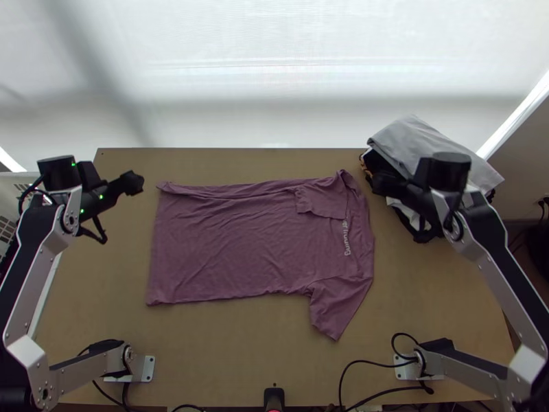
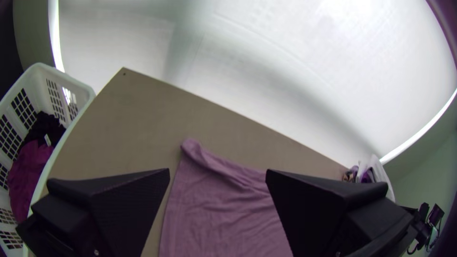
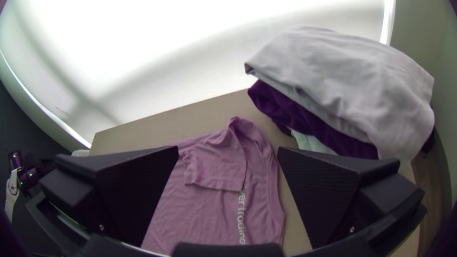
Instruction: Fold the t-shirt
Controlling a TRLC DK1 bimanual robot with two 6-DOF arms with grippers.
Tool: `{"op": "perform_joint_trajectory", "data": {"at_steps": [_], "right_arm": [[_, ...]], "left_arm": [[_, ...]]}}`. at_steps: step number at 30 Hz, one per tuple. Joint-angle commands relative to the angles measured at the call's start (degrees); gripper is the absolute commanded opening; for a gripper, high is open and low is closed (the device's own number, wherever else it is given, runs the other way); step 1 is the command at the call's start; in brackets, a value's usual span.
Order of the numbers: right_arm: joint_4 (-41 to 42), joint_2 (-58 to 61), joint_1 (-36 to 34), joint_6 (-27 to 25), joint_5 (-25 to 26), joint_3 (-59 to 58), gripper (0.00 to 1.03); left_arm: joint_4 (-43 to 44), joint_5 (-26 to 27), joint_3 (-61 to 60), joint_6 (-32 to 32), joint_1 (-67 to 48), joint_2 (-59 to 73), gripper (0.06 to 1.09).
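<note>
Left pincer (image 1: 134,182), right pincer (image 1: 384,184), both open; one t-shirt (image 1: 240,240), one pile (image 1: 412,141).

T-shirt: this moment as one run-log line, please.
mauve t-shirt: spread, one sleeve folded over body | left gripper: open, empty | right gripper: open, empty | garment pile: far right

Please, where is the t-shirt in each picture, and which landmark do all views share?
Top view: t-shirt mid-table.
Left wrist view: hem end of t-shirt, between left gripper's fingers.
Right wrist view: sleeve end of t-shirt, between right gripper's fingers.
Shared landmark: clothes pile.
</note>
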Motion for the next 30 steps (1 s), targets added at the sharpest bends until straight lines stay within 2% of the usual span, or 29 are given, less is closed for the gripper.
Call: {"op": "perform_joint_trajectory", "data": {"at_steps": [1,9,18,21,24,25,27,28,30], "right_arm": [[-6.1,-4.8,-0.9,2.2,-2.6,-5.5,0.98],[-16.1,-14.4,-1.0,2.2,-10.4,-17.0,0.98],[-19.9,-13.8,-1.6,1.3,-14.0,-25.5,0.97],[-19.8,-13.7,-2.0,1.0,-14.3,-27.8,0.87],[-19.3,-13.7,-1.8,0.1,-14.5,-29.7,0.86],[-18.6,-13.6,-1.8,0.0,-14.5,-30.3,0.8],[-16.6,-13.3,-2.1,-0.2,-14.4,-31.4,0.6],[-15.5,-13.2,-2.5,-0.4,-14.4,-32.0,0.53],[-14.1,-12.6,-2.7,-1.0,-14.4,-32.8,0.53]], "left_arm": [[-5.3,1.4,-3.9,3.4,0.3,-3.2,1.04],[-11.5,1.7,-8.2,5.2,0.3,-9.8,1.04],[-14.5,2.1,-9.7,5.8,0.4,-12.5,1.04],[-14.5,2.1,-9.7,6.0,0.8,-13.2,1.04],[-14.6,2.1,-9.7,6.4,1.2,-13.6,1.04],[-14.6,2.1,-9.7,6.4,1.2,-13.6,1.04],[-14.7,2.1,-9.7,6.5,1.2,-13.6,1.04],[-14.7,2.1,-9.7,6.7,1.2,-13.7,1.04],[-14.7,2.1,-9.7,6.9,1.2,-13.7,1.04]]}}
